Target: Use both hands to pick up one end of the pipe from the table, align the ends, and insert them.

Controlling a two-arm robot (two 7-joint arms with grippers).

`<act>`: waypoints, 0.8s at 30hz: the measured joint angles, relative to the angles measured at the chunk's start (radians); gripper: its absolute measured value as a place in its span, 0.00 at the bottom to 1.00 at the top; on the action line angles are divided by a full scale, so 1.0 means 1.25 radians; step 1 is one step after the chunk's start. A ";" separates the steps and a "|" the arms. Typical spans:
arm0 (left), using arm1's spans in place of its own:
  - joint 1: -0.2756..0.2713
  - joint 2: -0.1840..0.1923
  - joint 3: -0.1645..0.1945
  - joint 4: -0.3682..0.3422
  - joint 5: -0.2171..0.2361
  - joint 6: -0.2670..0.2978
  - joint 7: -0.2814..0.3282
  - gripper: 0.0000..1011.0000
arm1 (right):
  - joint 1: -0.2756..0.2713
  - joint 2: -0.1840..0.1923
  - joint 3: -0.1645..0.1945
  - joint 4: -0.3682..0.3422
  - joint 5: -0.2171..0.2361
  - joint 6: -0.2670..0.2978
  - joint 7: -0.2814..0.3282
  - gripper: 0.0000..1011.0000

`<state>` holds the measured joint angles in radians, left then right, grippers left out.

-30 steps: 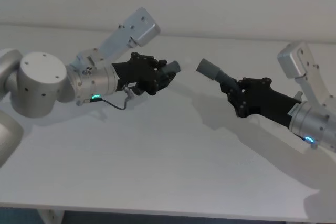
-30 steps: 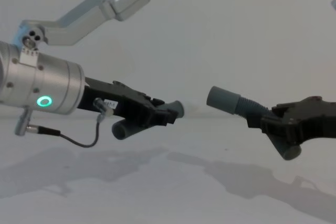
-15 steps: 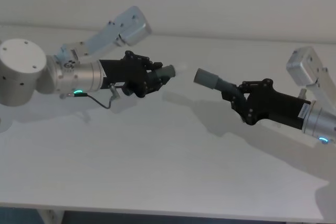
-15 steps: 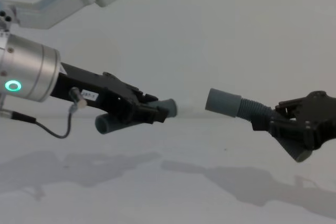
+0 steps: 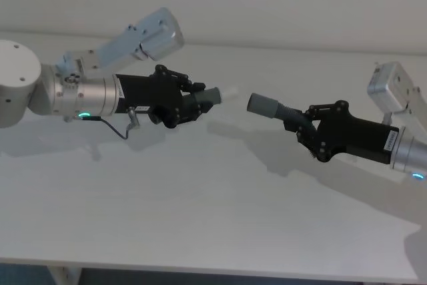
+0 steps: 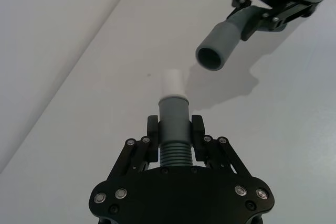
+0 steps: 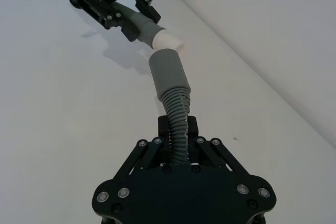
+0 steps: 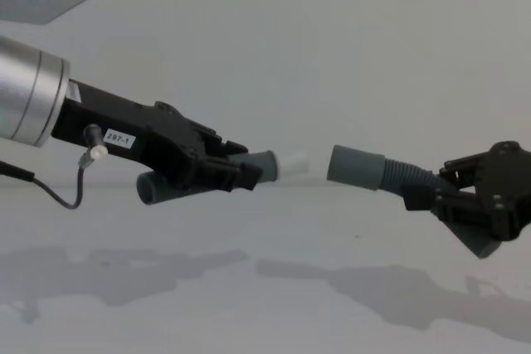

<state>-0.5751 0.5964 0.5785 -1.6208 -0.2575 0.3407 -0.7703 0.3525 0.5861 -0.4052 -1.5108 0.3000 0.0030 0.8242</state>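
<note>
Both hose pieces held above the table (image 5: 200,218), ends facing, not yet joined.

My left gripper (image 8: 228,173) clamps the plug-tipped hose (image 8: 278,165); my right gripper (image 8: 460,201) clamps the socket-cuffed hose (image 8: 358,167), a small gap between. Risk: the flexible socket cuff (image 6: 216,51) sits off-axis from the whitish plug tip (image 6: 172,83), so pushing now could butt the rim and bend the ribs.

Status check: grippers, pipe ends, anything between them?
Left gripper shut on plug piece, right gripper shut on socket piece, both above the table. Ends face each other, small gap, not inserted. Nothing between them.
</note>
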 joint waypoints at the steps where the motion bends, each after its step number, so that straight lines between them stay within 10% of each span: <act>1: -0.001 0.002 0.001 -0.002 -0.003 -0.004 -0.005 0.35 | 0.001 0.002 -0.002 0.000 -0.001 -0.002 0.001 0.17; 24: -0.002 0.012 0.014 -0.016 -0.039 -0.013 -0.025 0.35 | -0.001 0.018 -0.017 -0.009 -0.003 -0.009 -0.012 0.17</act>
<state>-0.5781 0.6116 0.5956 -1.6410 -0.3060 0.3242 -0.8010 0.3517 0.6087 -0.4259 -1.5225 0.2958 -0.0083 0.8093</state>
